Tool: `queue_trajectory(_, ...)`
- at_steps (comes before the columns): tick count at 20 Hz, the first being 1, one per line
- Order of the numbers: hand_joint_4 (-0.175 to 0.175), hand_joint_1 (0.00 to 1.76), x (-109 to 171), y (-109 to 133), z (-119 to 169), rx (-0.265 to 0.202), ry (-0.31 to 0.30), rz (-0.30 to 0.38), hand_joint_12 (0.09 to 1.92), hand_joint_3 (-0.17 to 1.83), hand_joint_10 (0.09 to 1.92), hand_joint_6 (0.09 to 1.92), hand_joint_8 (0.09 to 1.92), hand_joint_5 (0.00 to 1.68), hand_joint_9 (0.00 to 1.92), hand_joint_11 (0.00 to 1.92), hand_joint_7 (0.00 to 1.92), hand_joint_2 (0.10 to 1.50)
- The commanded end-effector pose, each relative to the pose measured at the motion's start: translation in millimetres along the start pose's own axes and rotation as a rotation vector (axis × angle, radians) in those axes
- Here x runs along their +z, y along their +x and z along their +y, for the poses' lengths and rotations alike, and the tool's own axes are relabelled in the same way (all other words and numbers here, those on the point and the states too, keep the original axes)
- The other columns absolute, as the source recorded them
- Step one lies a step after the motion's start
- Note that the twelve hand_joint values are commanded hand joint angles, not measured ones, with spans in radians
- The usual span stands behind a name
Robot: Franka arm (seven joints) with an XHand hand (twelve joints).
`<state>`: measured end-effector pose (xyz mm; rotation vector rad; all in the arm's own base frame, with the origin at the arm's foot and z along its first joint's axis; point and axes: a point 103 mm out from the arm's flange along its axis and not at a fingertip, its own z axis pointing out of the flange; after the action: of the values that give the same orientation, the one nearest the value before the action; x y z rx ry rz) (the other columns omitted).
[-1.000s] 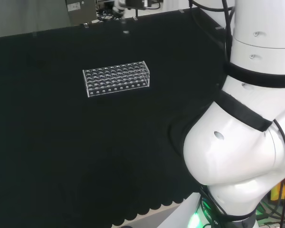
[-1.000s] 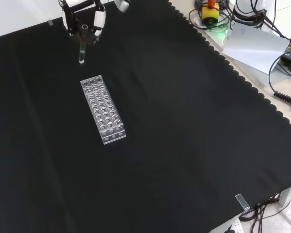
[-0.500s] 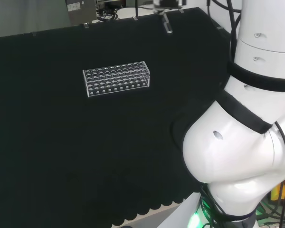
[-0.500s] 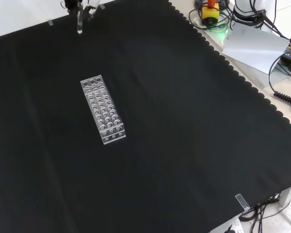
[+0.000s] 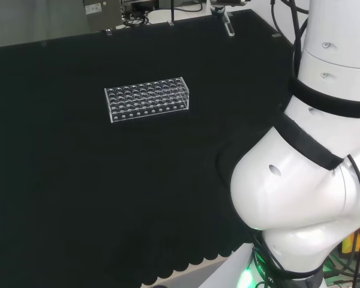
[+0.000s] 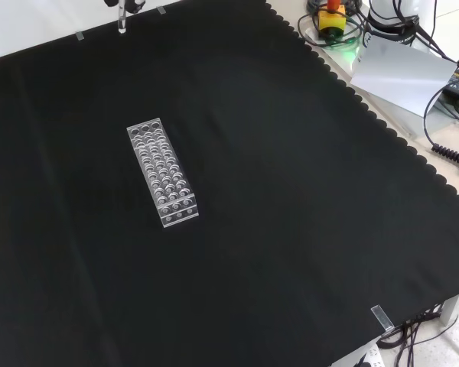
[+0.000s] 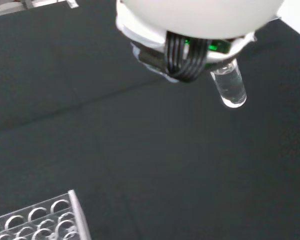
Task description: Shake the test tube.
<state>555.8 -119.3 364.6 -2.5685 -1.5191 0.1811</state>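
Note:
A clear test tube [image 5: 228,26] hangs high over the cloth's far right part in the head view, tilted a little. In the front view the test tube [image 6: 122,23] shows at the top edge, beyond the far end of the clear rack [image 6: 162,173]. The hand [image 6: 131,4] is cut off by that edge, so only small bits of it show above the tube. In the wrist view the test tube [image 7: 229,88] sticks out below the blurred white hand [image 7: 200,17], held at its upper end. The rack [image 5: 147,99] stands on the cloth with its holes empty.
The arm's white links [image 5: 306,180] stand at the head view's right. Off the cloth's scalloped edge [image 6: 382,126] lie a grey sheet [image 6: 402,73], cables and a yellow box with a red button [image 6: 333,17]. A rack corner [image 7: 40,222] shows in the wrist view.
The hand has carried the test tube to the right in the head view and up toward the top edge in the front view. The rack has not moved.

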Motion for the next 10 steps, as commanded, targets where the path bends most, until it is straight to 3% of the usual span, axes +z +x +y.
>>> queue_trajectory(1,-0.175,1.43,15,49,-7,-0.068,0.028,0.049,0.94,0.51,0.48,0.30,0.73,1.31,1.33,1.16,1.38,0.70)
queue_trajectory(10,-0.175,1.43,39,133,-26,-0.218,0.090,0.134,0.94,0.51,0.48,0.30,0.73,1.31,1.33,1.16,1.38,0.70)
